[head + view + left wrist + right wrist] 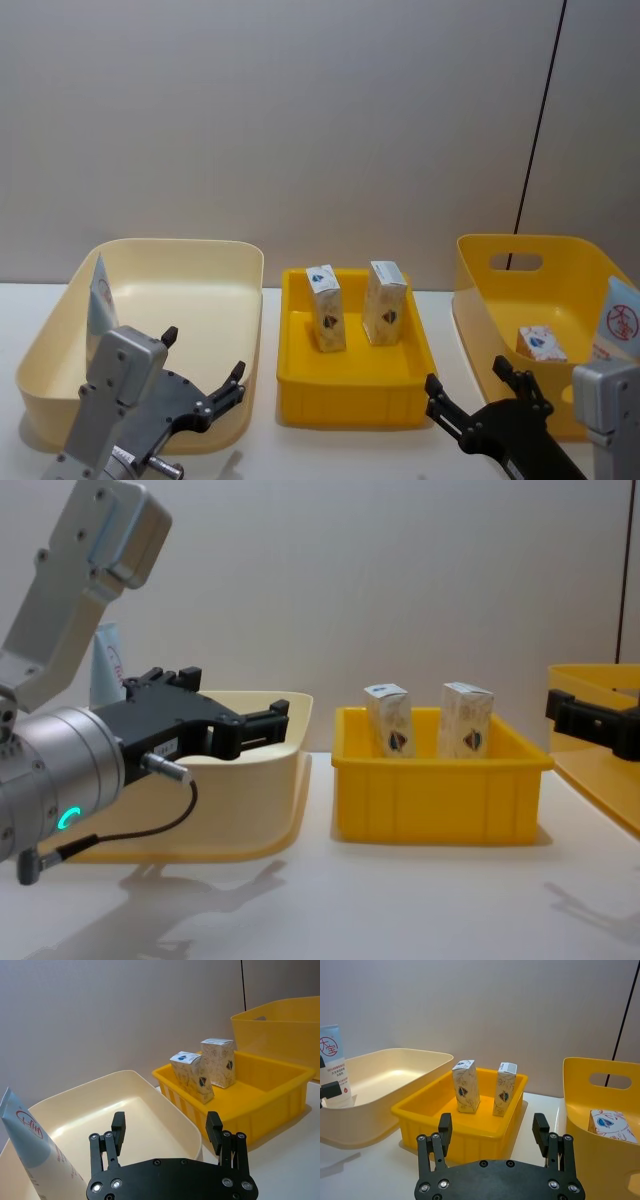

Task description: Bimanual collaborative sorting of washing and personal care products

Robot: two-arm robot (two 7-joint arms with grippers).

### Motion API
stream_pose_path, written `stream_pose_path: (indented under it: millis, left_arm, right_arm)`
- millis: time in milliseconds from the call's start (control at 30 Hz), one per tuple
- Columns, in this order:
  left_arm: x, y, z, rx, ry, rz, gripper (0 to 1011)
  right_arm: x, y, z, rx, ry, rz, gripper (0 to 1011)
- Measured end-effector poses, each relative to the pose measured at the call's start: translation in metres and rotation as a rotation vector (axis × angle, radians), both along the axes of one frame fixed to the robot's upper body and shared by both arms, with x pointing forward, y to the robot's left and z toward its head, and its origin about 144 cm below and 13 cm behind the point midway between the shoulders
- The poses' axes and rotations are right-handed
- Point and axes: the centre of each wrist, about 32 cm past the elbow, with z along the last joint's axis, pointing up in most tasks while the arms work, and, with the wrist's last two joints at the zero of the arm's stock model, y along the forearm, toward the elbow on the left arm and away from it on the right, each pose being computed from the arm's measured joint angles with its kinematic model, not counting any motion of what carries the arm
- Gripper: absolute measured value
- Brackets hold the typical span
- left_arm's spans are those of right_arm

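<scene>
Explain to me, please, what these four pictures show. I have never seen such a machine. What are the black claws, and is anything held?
It is a two-armed robot, seen by four cameras: one on its head, one on its chest, one on each wrist. The black claws are its grippers. The left gripper and the right gripper are both open and hold nothing. On the table stand three containers: a cream basin with a blue-and-white tube, a low yellow tray with two small cartons standing in it, and a taller yellow bin with another carton and a second tube.

Two upright cartons crowd the middle tray's rear.
</scene>
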Motion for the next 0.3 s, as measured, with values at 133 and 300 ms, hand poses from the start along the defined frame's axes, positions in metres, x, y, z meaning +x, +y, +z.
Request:
stream_pose_path:
  millis: [133, 300]
  left_arm:
    - [0.0000, 0.0000, 0.0000, 0.000, 0.000, 0.000, 1003]
    - [0.0000, 0.0000, 0.0000, 0.000, 0.000, 0.000, 1003]
  right_arm:
    - [0.0000, 0.0000, 0.0000, 0.000, 0.000, 0.000, 1001]
    - [0.0000, 0.0000, 0.0000, 0.000, 0.000, 0.000, 1001]
